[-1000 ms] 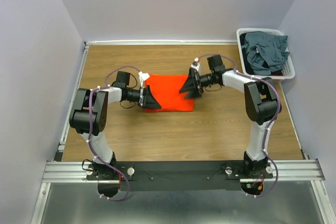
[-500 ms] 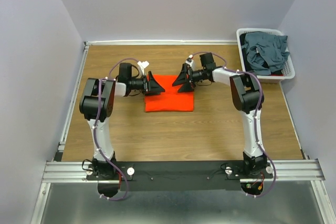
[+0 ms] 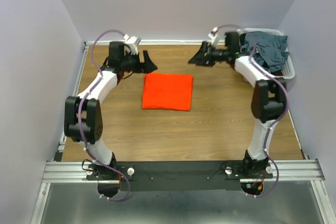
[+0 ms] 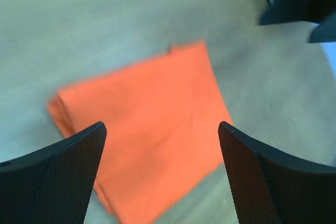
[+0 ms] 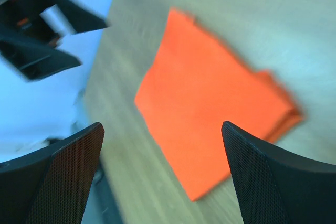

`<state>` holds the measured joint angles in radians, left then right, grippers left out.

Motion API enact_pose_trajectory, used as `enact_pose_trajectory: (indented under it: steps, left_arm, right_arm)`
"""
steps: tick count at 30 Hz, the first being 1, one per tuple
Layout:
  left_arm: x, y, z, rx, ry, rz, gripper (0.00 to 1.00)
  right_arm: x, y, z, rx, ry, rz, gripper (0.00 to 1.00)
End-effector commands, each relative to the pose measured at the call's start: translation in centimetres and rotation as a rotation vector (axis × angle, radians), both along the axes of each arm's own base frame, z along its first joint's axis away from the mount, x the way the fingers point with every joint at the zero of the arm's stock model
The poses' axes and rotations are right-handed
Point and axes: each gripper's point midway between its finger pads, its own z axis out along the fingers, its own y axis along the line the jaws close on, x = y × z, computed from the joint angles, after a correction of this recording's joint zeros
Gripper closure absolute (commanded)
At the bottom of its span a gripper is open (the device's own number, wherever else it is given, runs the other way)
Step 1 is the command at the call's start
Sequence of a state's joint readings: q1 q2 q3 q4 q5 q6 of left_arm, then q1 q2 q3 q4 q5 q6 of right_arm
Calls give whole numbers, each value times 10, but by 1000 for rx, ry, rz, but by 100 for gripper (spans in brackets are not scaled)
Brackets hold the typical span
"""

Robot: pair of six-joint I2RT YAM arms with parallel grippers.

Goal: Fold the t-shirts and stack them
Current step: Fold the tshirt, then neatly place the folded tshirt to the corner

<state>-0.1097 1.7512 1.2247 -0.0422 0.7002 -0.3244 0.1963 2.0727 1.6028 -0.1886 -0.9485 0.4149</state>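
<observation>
The orange-red t-shirt point(image 3: 168, 91) lies folded into a flat rectangle in the middle of the wooden table; it also shows in the left wrist view point(image 4: 142, 124) and the right wrist view point(image 5: 210, 119). Dark blue-grey t-shirts point(image 3: 266, 51) are heaped in the white basket at the back right. My left gripper point(image 3: 148, 64) is open and empty, raised behind the shirt's far-left corner. My right gripper point(image 3: 197, 57) is open and empty, raised behind the shirt's far-right side. Neither touches the shirt.
The white slatted basket point(image 3: 289, 69) stands at the table's back right corner, close to my right arm. Grey walls close the table at the back and sides. A metal rail runs along the left edge point(image 3: 73, 98).
Both grippers have let go of the orange-red shirt, lifted and pulled back toward the far edge, left one to the left, right one to the right. The shirt stays folded flat.
</observation>
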Motion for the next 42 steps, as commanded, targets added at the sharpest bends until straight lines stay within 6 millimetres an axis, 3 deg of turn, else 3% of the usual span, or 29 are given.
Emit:
enact_pose_trajectory:
  steps: [1,4,7,8,9,13,22,26,32,34,38,42]
  left_arm:
    - [-4,-2,37,367,-147,190,5]
    - [-20,-31,21,511,-144,125,5]
    - [-35,-56,1,542,-116,68,5]
    - [-37,-59,-5,564,-112,77,5]
    - [-42,-66,-17,581,-91,72,5]
    - [-48,-81,-42,620,-42,86,5]
    - [-52,-82,-112,695,102,62,5]
    - [-59,-89,-114,651,115,37,5]
    - [-59,-72,-164,721,238,49,5]
    - [-46,-48,-181,763,284,103,5]
    - [-24,-13,-191,742,352,156,4]
    - [-9,-6,-173,752,316,176,4]
  right_arm:
    - [21,-46,73,-157,-287,-152,0]
    - [17,-71,76,-225,-279,-209,0]
    - [9,-91,64,-309,-269,-253,0]
    - [4,-95,70,-322,-291,-261,0]
    - [0,-100,61,-348,-281,-266,0]
    - [-14,-104,60,-371,-285,-272,0]
    - [-21,-106,49,-384,-259,-259,0]
    - [-22,-105,47,-383,-254,-252,0]
    - [-21,-103,48,-370,-245,-249,0]
    - [-21,-105,50,-382,-256,-252,0]
    - [-21,-107,50,-399,-258,-252,0]
    - [-20,-107,44,-402,-238,-250,0]
